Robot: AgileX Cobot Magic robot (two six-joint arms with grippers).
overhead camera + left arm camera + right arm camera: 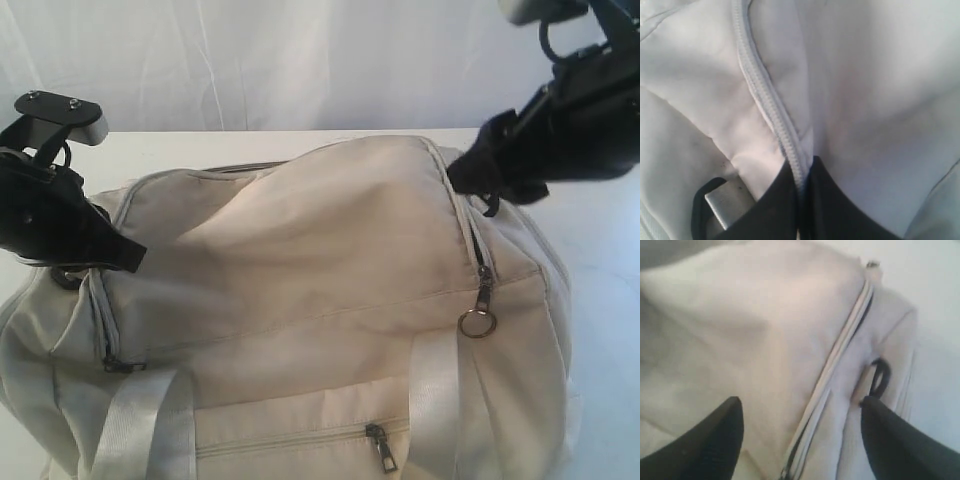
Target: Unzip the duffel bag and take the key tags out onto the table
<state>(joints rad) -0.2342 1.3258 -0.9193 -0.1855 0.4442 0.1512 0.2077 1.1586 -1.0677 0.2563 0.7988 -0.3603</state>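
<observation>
The duffel bag [300,260] lies on the white desk [600,230]. The left pincer [802,197] is closed tight on the zipper seam [765,100] at one end of it. The right pincer [800,402] moves partly open over the other end, holding nothing.

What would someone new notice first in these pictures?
A big cream bag fills the exterior view, lying on a white table. The left gripper pinches its zipper at the bag's left end, while the right gripper hangs open over the right end. A metal ring pull dangles on the front, toward the right.
</observation>
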